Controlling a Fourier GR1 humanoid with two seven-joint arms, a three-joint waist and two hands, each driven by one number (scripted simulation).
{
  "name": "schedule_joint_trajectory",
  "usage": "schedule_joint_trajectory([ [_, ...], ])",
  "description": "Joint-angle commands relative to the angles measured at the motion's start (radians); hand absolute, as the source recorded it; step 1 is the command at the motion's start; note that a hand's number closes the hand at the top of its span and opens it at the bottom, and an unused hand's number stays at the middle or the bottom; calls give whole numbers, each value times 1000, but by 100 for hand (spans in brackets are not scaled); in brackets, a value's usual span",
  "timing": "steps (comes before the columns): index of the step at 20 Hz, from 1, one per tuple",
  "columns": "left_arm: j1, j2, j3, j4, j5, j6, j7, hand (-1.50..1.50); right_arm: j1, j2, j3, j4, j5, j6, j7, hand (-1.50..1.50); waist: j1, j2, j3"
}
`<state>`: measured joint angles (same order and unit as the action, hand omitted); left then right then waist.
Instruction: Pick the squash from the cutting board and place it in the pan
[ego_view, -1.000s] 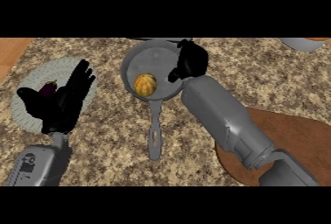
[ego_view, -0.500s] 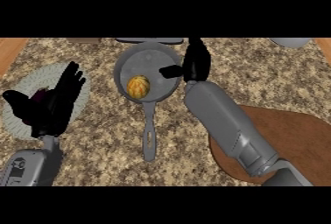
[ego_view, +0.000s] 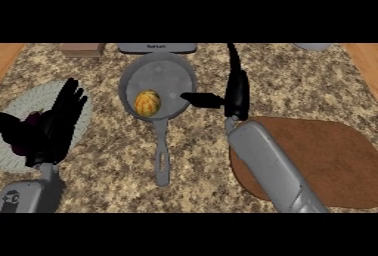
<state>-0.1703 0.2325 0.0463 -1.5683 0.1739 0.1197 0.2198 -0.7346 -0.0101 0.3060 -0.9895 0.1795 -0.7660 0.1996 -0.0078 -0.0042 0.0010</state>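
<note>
My right hand (ego_view: 235, 92) has drawn away from the pan (ego_view: 158, 86) since a moment ago and now stands just beside its right rim, fingers straight and pointing up the counter, thumb stretched out leftward so that its tip overlaps the pan's rim; it holds nothing. The squash (ego_view: 147, 103), yellow with orange streaks, lies inside the pan toward its lower left, near where the handle joins, apart from my thumb. The pan's grey handle runs down toward me across the speckled counter (ego_view: 317, 85). My right forearm crosses the left part of the brown cutting board (ego_view: 325, 160), which lies at the right. My left hand (ego_view: 55, 125) rests at the left with its fingers straight and spread, over a pale round plate (ego_view: 26, 102); something dark purple shows on the plate under my hand, but I cannot tell what it is.
</note>
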Motion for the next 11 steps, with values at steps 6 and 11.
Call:
schedule_joint_trajectory([
  [6,5,18,31,-13,-3,-30,6,0,409,-108,91,-492,23,99,-10,-150,-1,1,-1],
  [11,12,-34,22,36,-29,-43,-57,0,484,-122,82,-598,121,139,66,-150,4,3,-1],
])
